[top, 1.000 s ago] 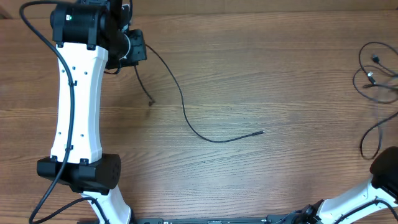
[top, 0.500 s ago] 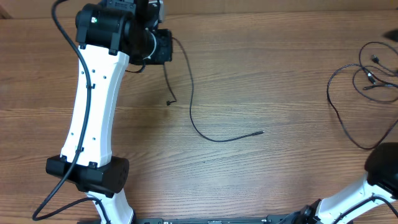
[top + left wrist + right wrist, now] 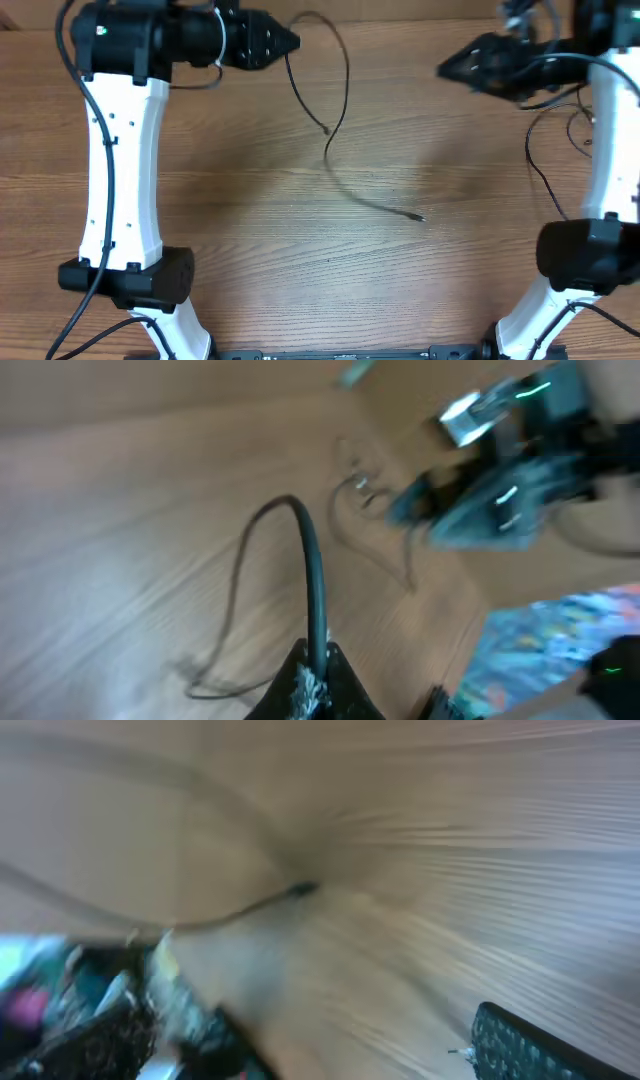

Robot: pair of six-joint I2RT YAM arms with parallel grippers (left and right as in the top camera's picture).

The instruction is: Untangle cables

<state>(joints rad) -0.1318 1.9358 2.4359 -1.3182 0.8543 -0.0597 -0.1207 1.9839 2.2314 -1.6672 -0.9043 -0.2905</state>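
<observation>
Left gripper (image 3: pixel 292 42) is pinching one cable (image 3: pixel 346 75) while right gripper (image 3: pixel 444 69) is hovering, jaws spread; drawing the strand out slowly is likely safest.

Brown wood-grain table (image 3: pixel 250 260), thin black cable (image 3: pixel 400 211) trailing across its middle, more cables (image 3: pixel 536 168) near right edge
</observation>
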